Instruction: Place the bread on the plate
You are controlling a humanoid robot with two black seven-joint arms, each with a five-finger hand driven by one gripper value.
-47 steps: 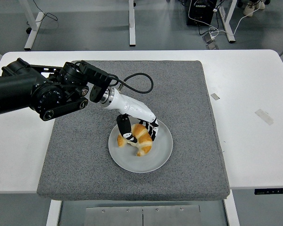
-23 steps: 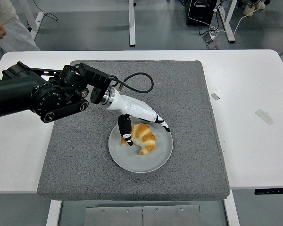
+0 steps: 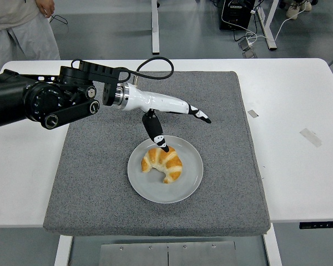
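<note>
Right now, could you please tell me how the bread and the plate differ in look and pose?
The bread is golden brown and striped; the plate is plain grey. The bread is a curved, raised crescent, while the plate is a flat round disc. The bread lies on the plate, toward its upper left; the plate rests on the grey mat. Neither is touched by the left robot hand, which hangs open above them.

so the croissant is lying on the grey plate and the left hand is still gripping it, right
Not quite. The croissant does lie on the grey plate, but the left hand is not gripping it. The head view shows its fingers spread open and lifted clear above the plate, holding nothing.
</note>
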